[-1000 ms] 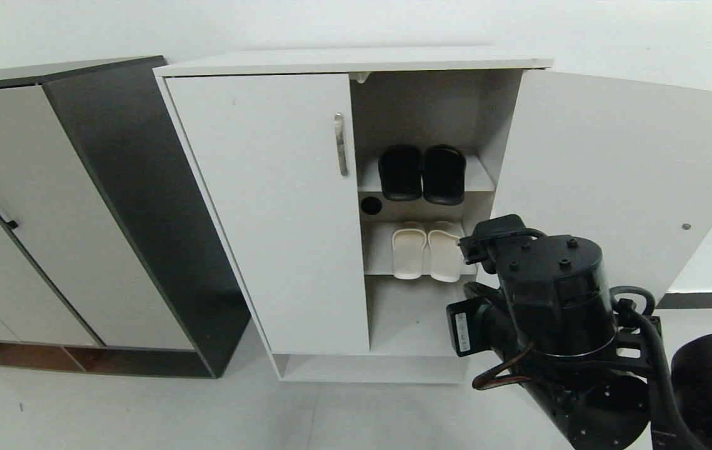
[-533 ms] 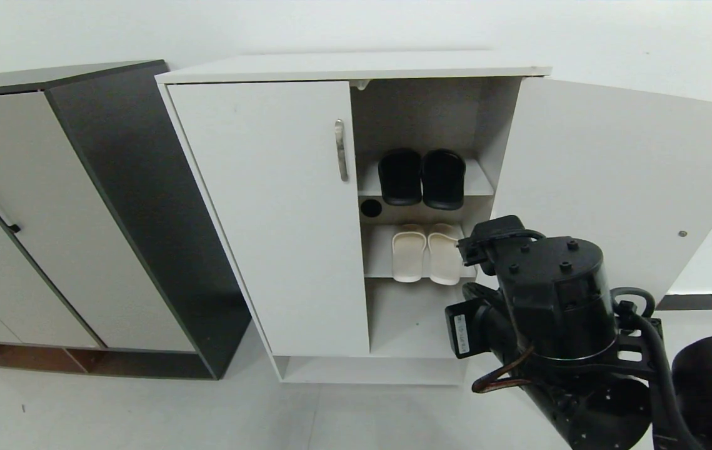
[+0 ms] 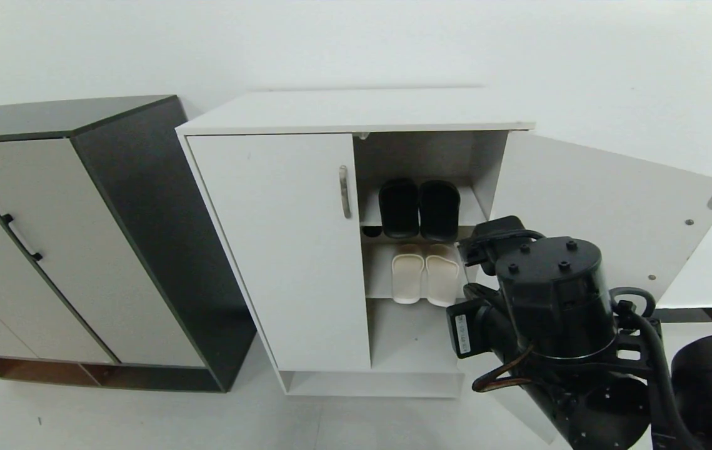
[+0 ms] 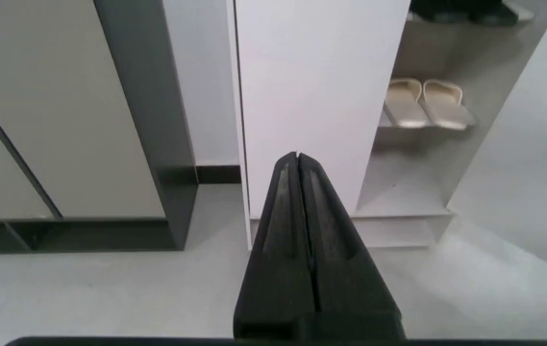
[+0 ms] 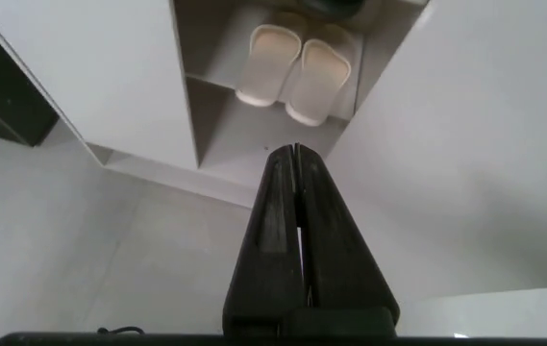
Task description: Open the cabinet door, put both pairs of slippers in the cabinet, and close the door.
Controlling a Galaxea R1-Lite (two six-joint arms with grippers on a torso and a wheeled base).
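Black slippers (image 3: pixel 419 209) above cream slippers (image 3: pixel 425 274)

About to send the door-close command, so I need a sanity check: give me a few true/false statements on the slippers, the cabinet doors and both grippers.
1. The black slippers sit one level above the white slippers. True.
2. The right door of the cabinet is closed. False: it stands wide open; the left door is the closed one.
3. The left gripper is shut and empty. True.
4. The right gripper holds a white slipper. False: it is shut on nothing, out in front of the cabinet.
5. One pair lies on the floor. False: both pairs are inside the cabinet.
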